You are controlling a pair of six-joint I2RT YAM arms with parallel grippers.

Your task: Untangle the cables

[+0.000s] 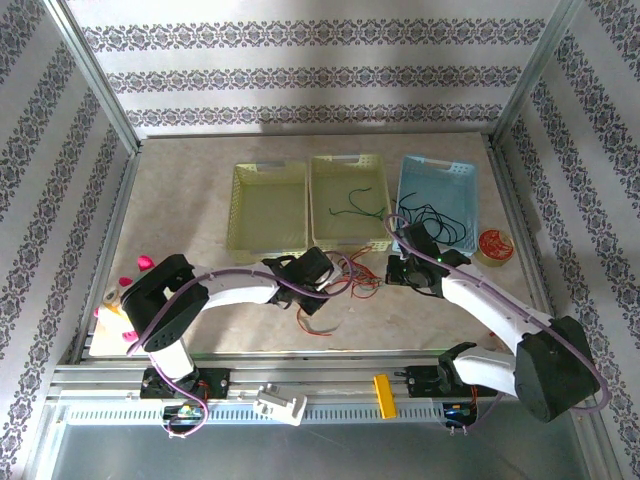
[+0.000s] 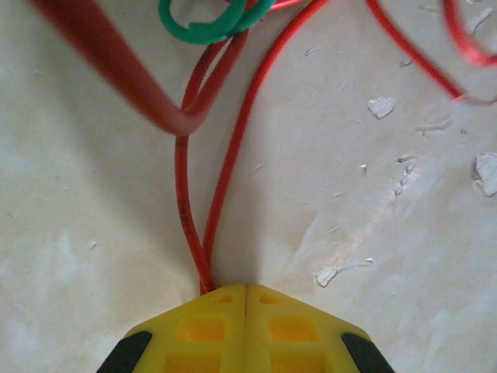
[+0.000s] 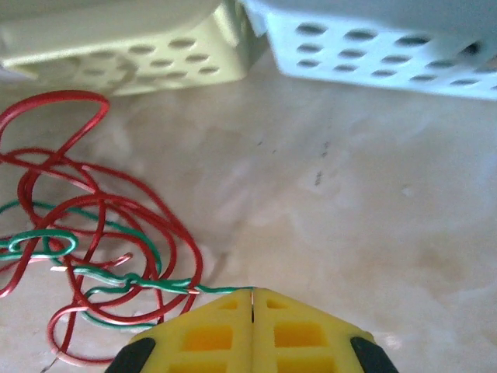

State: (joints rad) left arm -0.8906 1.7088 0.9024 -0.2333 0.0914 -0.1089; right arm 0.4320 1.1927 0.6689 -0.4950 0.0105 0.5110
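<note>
Left wrist view: the left end effector (image 2: 246, 289) has its yellow fingertips pressed together, pinching two strands of the thin curly red wire (image 2: 234, 155) right at the tips. The strands run away across the pale, marbled tabletop (image 2: 349, 256), which is flecked with white chips. A loop of the thin green wire (image 2: 203, 34) lies across the red one at the top edge and is cut off there. Another red stretch crosses close to the lens, thick and blurred.

Right wrist view: the right end effector (image 3: 252, 294) is likewise clamped tight, gripping the green wire where it twists out of the red tangle on the left. Beyond stand a perforated cream plastic basket (image 3: 132, 54) and a perforated light-blue plastic basket (image 3: 388, 47), both out of focus and cropped by the top edge.

Top view: both end effectors face each other in front of the baskets, with the red tangle between and beneath them; the green strand in it is too fine to trace. A pale yellow-green basket (image 1: 237, 205) sits leftmost. A thin black wire (image 1: 445, 222) lies in the blue basket, and another dark green strand (image 1: 350, 207) in the cream one. A small round reddish object (image 1: 493, 246) rests beside the blue basket, too small to identify.
</note>
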